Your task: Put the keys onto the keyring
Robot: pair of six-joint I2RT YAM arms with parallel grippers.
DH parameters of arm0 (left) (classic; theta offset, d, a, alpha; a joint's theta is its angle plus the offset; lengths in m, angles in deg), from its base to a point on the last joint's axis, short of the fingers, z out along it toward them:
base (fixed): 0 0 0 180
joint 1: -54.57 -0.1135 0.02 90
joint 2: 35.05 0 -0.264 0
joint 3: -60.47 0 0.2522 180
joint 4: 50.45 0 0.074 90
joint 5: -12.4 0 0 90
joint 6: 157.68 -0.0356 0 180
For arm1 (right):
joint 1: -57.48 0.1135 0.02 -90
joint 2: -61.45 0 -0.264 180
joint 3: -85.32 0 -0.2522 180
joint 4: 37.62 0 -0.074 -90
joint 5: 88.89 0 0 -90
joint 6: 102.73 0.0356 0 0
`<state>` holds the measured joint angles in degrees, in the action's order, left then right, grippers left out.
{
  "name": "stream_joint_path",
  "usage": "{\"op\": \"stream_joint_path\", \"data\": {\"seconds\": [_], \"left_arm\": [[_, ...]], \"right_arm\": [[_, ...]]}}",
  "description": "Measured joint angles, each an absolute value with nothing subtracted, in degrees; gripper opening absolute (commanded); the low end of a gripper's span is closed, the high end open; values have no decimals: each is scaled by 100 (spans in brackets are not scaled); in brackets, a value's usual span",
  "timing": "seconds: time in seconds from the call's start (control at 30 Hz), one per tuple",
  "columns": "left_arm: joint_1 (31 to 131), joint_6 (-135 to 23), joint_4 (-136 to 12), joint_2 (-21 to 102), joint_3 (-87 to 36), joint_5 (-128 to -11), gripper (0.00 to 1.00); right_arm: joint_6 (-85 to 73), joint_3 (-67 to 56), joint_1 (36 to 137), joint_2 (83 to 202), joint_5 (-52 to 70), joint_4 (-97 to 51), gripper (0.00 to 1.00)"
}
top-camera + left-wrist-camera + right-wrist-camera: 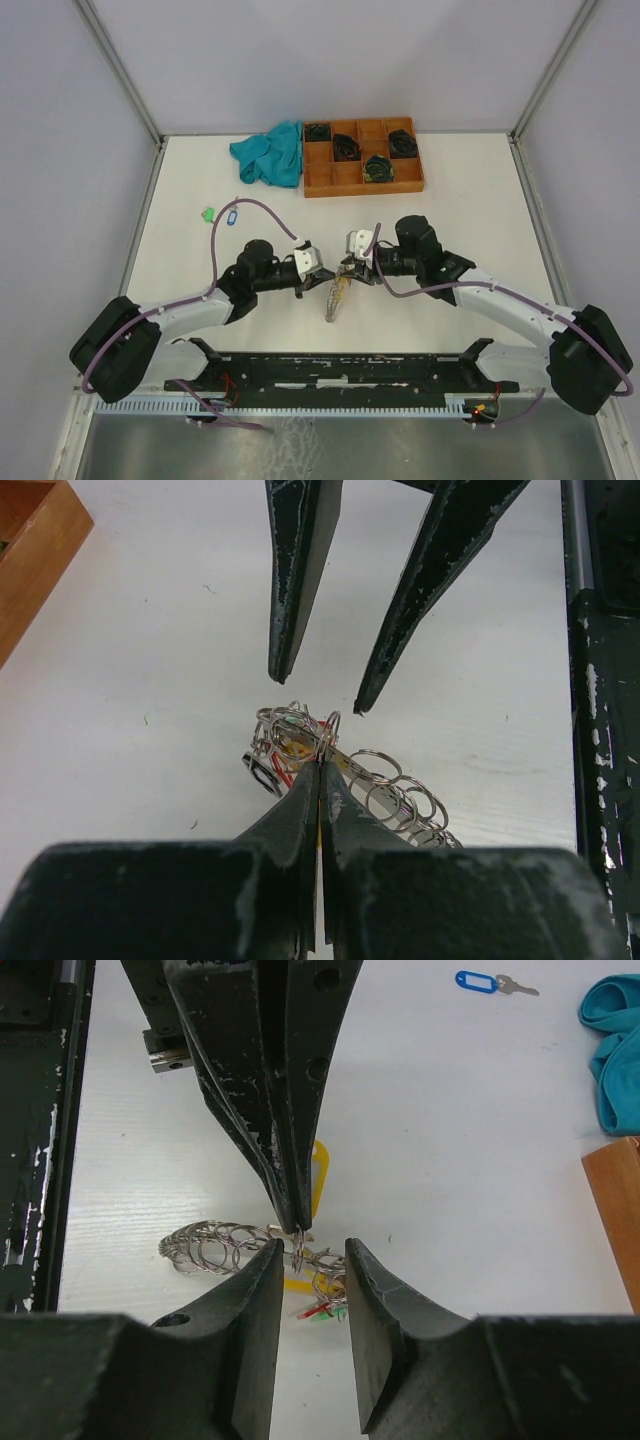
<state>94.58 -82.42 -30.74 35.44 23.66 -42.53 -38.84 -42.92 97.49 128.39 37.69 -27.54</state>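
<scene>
Right wrist view shows the thin silvery metal keyring (215, 1247), a tangle of wire loops with a yellow stretch, hanging above the white table (480, 1110) between the two arms. Red and green plastic tags of small silver keys (322, 1310) poke out beneath it. The left gripper (298, 1222) reaches in from the side with its jaws pressed fully together on one fine loop at the top of the tangle; which loop I cannot tell. The right gripper (310, 1250) is partly open and holds nothing, one finger on each side of that pinched spot.

Top external view has a blue-tagged key (232, 213) and a green-tagged key (208, 213) lying loose, close together on the left.

The ring is probably light, springy and slick, and the tangle will likely swing from a single pinch. A firm hold on the bare wire beside the split looks best. The loose keys would lift more surely by their flat plastic tags than by their thin blades.
</scene>
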Motion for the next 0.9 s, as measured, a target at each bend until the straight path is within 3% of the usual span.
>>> {"op": "stream_joint_path", "data": {"seconds": [0.47, 0.63, 0.8, 0.9], "left_arm": [[9521, -8286, -3257, 3523, 2318, -4253, 3], [9536, -8323, -3266, 3516, 2307, -4253, 3], [9558, -8343, -3281, 3516, 2307, -4257, 3], [9558, -8345, -3292, 3516, 2304, -4257, 3]], "right_arm": [[-3860, -3761, 9749, 13552, 3889, -2107, 30], [-3858, -3650, 9749, 13650, 3940, -1924, 21], [-3871, -3562, 9751, 13722, 4023, -1753, 1], [-3878, -3523, 9756, 13733, 4042, -1666, 1]]}}
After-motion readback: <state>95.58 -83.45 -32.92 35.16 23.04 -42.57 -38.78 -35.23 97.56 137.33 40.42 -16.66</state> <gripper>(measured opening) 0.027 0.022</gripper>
